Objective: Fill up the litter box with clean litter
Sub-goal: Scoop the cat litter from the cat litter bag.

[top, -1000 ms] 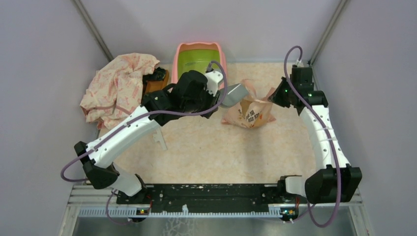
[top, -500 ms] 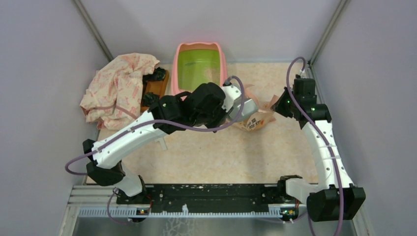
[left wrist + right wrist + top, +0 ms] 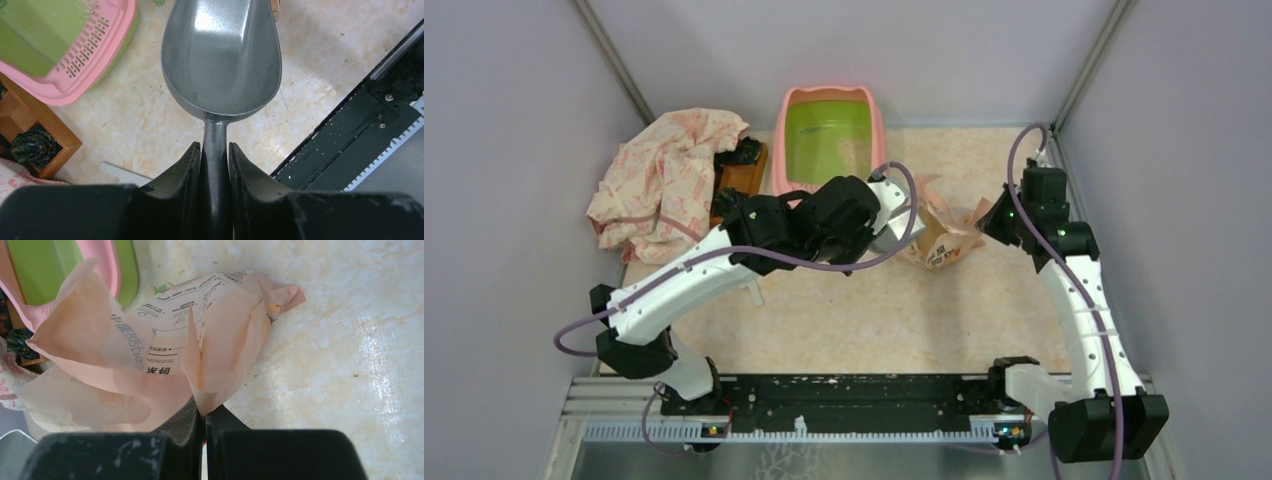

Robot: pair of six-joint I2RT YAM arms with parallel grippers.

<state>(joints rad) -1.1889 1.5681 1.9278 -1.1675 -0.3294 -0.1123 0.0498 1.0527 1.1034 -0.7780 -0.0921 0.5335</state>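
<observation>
The litter box [image 3: 876,120], pink-rimmed and lime-green inside, stands at the back centre; a pale patch of clean litter [image 3: 855,150] lies by its right wall. In the left wrist view its slotted pink rim [image 3: 85,47] is at the upper left. My left gripper [image 3: 215,145] is shut on the handle of a silver metal scoop [image 3: 220,55], whose bowl is empty and hangs over the floor. From above, the left gripper [image 3: 882,215] and scoop [image 3: 891,236] sit just left of the peach-pink litter bag [image 3: 939,238]. My right gripper [image 3: 204,412] is shut on the bag's [image 3: 165,355] top edge.
A crumpled pink patterned cloth [image 3: 664,175] lies at the back left, beside a small wooden box [image 3: 742,172] holding something dark. The wooden box [image 3: 35,145] also shows in the left wrist view. The black base rail [image 3: 854,395] runs along the near edge. Grey walls close in both sides.
My left gripper has carried the scoop from beside the bag's mouth toward the near side. The bag has slumped and the right arm has shifted slightly nearer.
</observation>
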